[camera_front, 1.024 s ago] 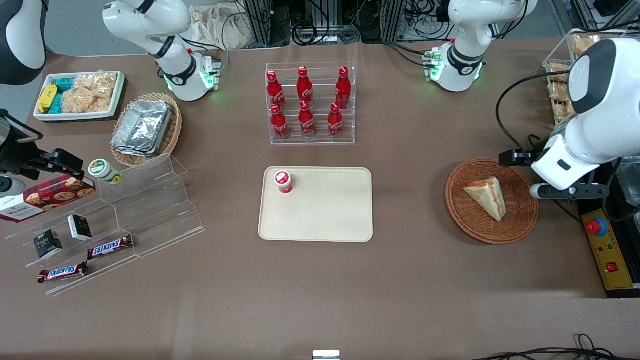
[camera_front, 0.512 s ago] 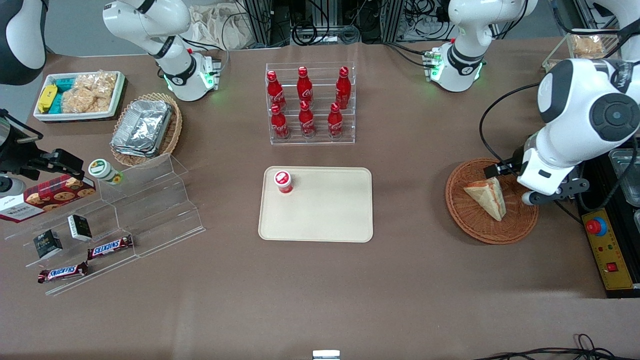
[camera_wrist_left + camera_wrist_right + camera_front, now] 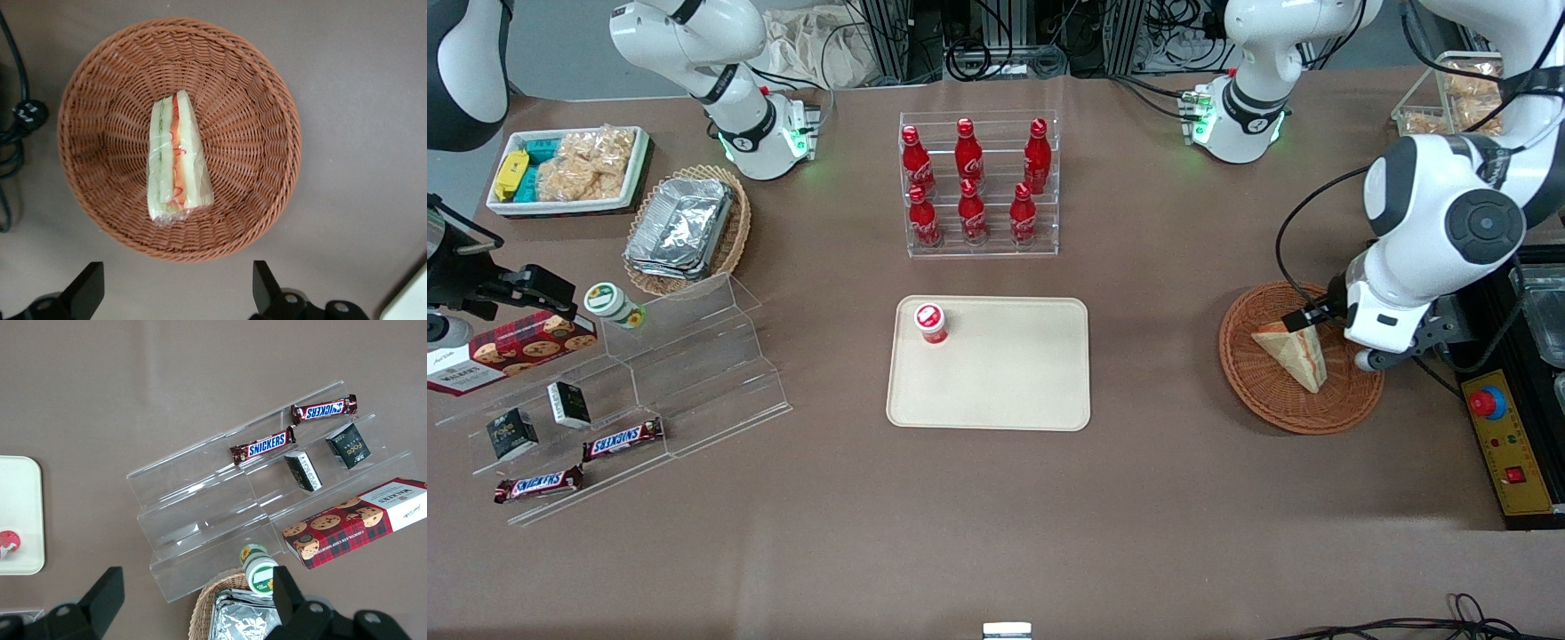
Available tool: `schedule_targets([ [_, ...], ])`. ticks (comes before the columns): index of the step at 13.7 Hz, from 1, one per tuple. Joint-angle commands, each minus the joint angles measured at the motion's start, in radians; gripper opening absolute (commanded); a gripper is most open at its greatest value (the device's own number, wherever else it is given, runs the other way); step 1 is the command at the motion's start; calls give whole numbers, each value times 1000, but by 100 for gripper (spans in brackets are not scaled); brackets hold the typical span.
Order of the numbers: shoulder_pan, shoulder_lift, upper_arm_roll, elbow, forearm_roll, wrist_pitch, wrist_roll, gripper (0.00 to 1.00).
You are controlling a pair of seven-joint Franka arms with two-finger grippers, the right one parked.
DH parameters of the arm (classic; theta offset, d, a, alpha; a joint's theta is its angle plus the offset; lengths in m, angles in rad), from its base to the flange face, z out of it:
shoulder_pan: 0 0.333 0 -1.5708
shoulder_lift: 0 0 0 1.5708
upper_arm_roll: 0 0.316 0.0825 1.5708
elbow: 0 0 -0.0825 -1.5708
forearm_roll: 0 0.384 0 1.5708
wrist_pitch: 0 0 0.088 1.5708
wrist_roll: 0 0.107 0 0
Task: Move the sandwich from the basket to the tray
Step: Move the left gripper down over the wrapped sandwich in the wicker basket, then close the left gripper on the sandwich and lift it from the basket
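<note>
The sandwich [image 3: 1294, 351], a pale wedge in clear wrap with red and green filling, lies in the round reddish-brown basket [image 3: 1240, 364] toward the working arm's end of the table. In the left wrist view the sandwich [image 3: 177, 160] rests in the middle of the basket [image 3: 253, 100]. My gripper [image 3: 175, 293] hovers above the basket's rim, open wide, with nothing between its black fingers [image 3: 85, 292]. In the front view the gripper [image 3: 1371, 354] hangs over the basket's edge beside the sandwich. The beige tray [image 3: 1005, 391] lies at the table's middle.
A small red-capped bottle [image 3: 931, 323] stands in a corner of the tray. A clear rack of red bottles [image 3: 978, 187] stands farther from the front camera than the tray. A yellow control box [image 3: 1507, 440] and black cables [image 3: 17, 127] lie beside the basket.
The left arm has come down, so its wrist now hangs lower over the basket's edge beside the sandwich. The sandwich and basket have not moved.
</note>
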Motion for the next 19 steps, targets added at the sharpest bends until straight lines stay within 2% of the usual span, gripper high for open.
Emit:
schedule_targets([
  [1,4,30,2,-31,16,71,-60,100],
  [3,4,53,30,-68,54,131,-61,100],
  [8,4,136,76,-93,67,258,-103,100],
  [15,4,188,91,-122,67,287,-132,99],
  [16,4,199,91,-119,67,289,-132,69],
  [17,4,202,90,-117,67,298,-134,17],
  [18,4,196,90,-116,67,294,-132,0],
  [19,4,187,90,-113,67,272,-114,0],
])
